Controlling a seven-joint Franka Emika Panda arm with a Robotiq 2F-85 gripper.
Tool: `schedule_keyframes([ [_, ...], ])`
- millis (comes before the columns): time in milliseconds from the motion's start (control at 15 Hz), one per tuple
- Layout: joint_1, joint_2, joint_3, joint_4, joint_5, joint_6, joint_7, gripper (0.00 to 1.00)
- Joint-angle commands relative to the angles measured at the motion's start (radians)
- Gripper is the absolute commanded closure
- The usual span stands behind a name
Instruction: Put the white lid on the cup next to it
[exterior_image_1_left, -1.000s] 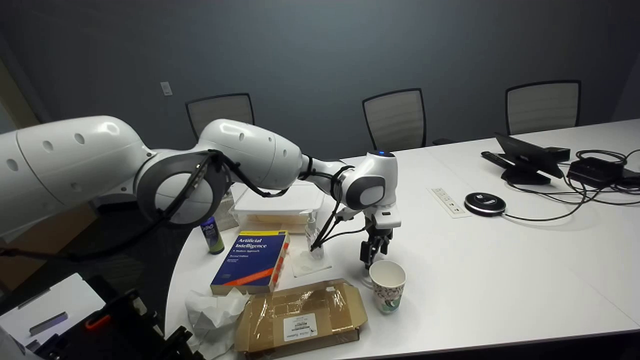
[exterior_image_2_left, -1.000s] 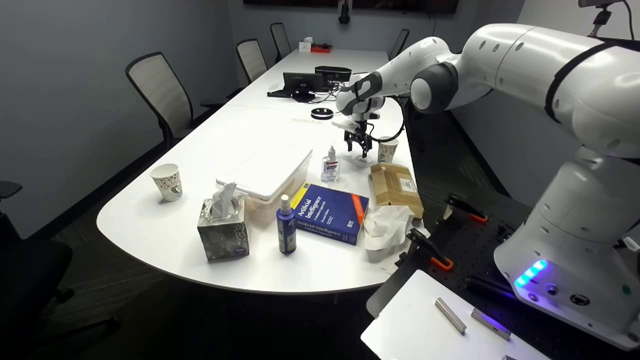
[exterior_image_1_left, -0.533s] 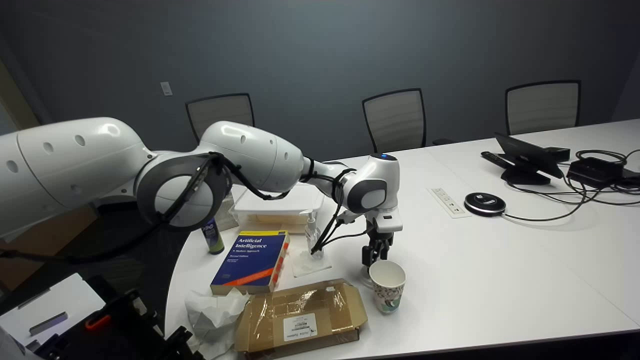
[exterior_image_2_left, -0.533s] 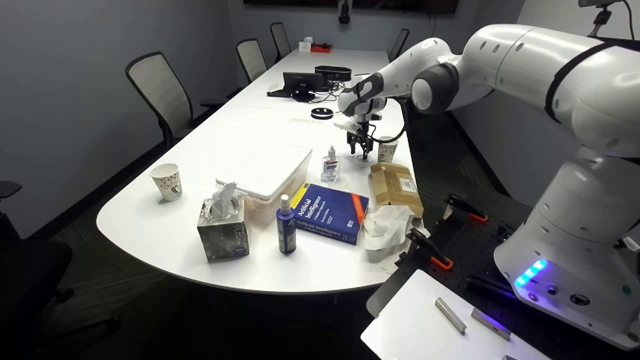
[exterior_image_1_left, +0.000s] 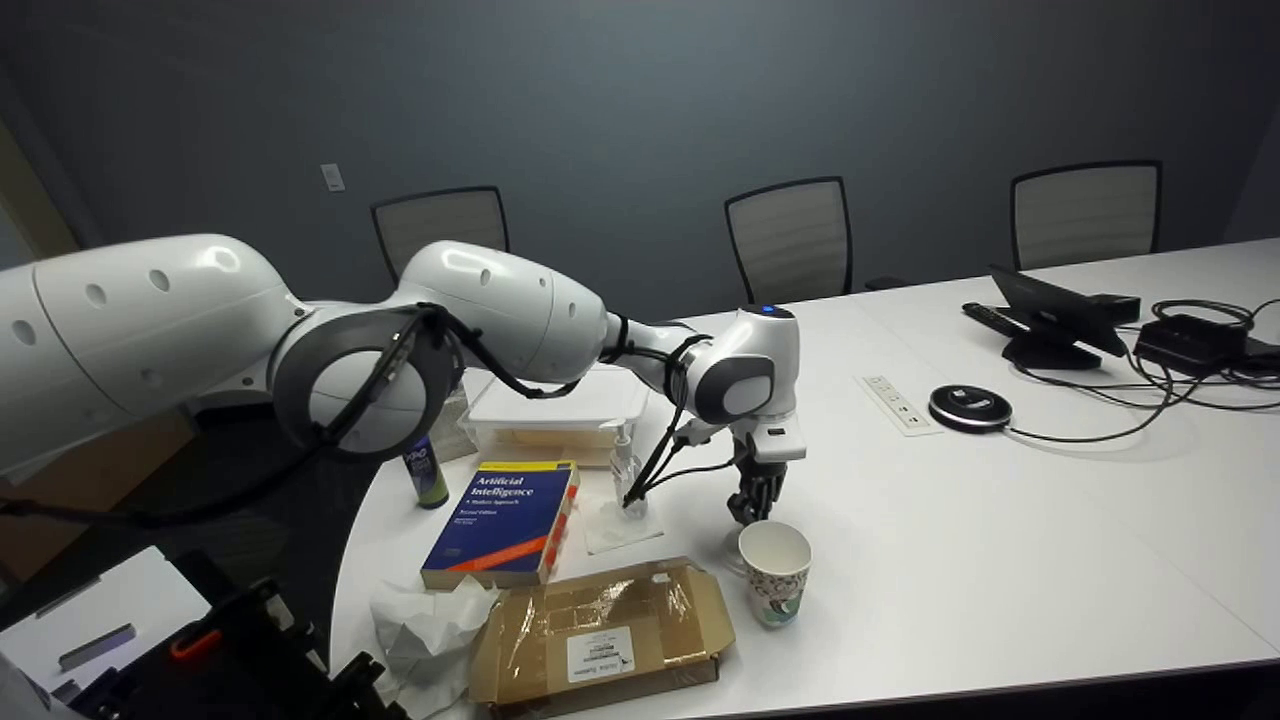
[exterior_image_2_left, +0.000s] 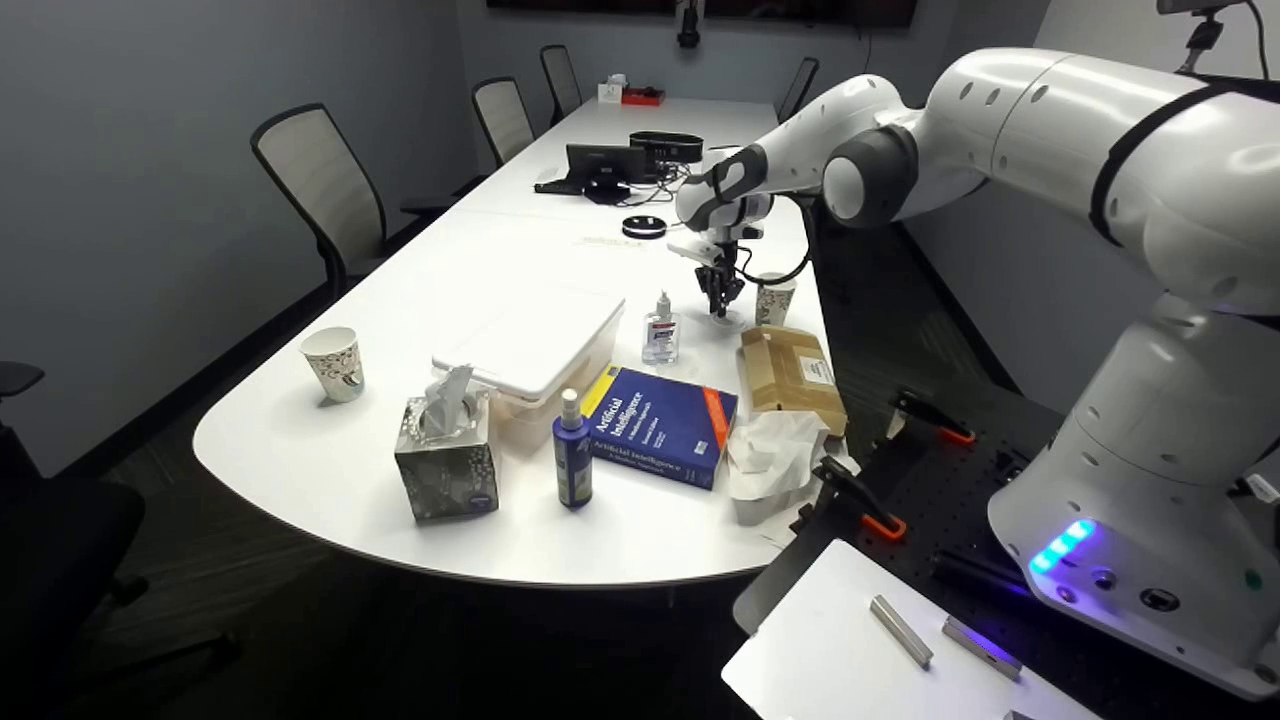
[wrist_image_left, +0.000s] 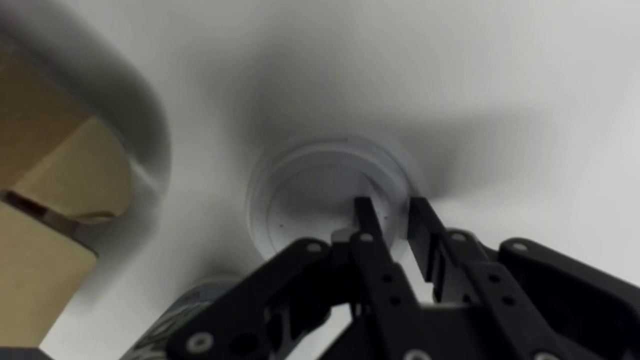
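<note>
The white lid (wrist_image_left: 310, 200) lies flat on the table, its round rim facing the wrist camera. My gripper (wrist_image_left: 391, 200) points down at it with the fingers a narrow gap apart. One finger is over the inside of the lid and the other is at its outer edge, so the rim lies between them. Whether they touch it I cannot tell. In an exterior view the lid (exterior_image_1_left: 735, 550) is partly covered by the cup (exterior_image_1_left: 775, 585), which stands upright and uncovered right beside it. Only part of the patterned cup (wrist_image_left: 175, 320) shows in the wrist view.
A brown cardboard box (exterior_image_1_left: 605, 635) lies near the cup and lid. A sanitizer bottle (exterior_image_2_left: 661, 335), a blue book (exterior_image_2_left: 660, 425) and a lidded plastic box (exterior_image_2_left: 540, 345) are close by. A similar cup (exterior_image_2_left: 333, 365) stands far off, past the tissue box (exterior_image_2_left: 447, 460).
My gripper's fingers have moved much closer together over the last second. The arm has come down slightly and shifted a little. The lid and cup stay in place.
</note>
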Motion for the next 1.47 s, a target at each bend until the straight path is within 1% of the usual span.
schedule_keyframes([
  [0,-0.002,0.0,0.006,0.0,-0.025,-0.012,0.022,1.0],
  [400,-0.002,0.002,0.002,0.027,-0.029,-0.016,0.026,0.99],
  [800,0.006,0.0,-0.004,0.141,-0.054,-0.086,0.029,0.99],
  [1000,0.003,-0.002,0.003,0.216,-0.068,-0.168,0.02,0.99],
  [1133,-0.001,-0.003,0.012,0.282,-0.076,-0.255,0.006,0.99],
  [1333,-0.008,-0.016,0.021,0.347,-0.088,-0.375,0.003,0.99],
  [1400,0.003,-0.063,0.0,0.276,-0.07,-0.364,0.001,0.99],
])
